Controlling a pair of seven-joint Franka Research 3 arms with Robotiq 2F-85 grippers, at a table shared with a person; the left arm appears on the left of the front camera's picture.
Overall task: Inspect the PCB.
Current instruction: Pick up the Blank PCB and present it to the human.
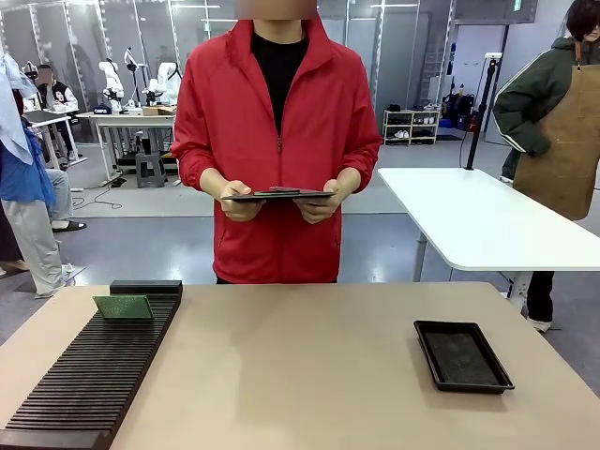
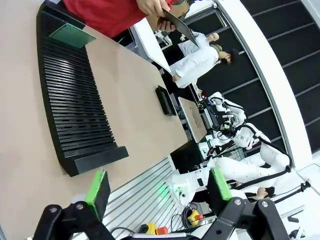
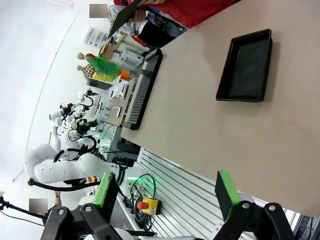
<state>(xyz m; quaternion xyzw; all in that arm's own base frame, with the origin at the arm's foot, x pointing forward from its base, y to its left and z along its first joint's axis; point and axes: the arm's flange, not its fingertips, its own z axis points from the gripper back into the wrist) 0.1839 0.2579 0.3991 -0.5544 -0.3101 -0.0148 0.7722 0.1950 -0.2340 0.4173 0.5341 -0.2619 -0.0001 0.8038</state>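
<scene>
resting on beige table (image 1: 300,375): slotted rack (image 1: 89,375) with pcb (image 1: 123,307) | black tray (image 1: 462,355)

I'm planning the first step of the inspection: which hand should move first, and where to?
Probably the left hand should reach toward the PCB, which sits at the far end of the slotted rack on the robot's left side. Both hands are open and empty, and the right hand looks nearer the black tray instead.
</scene>
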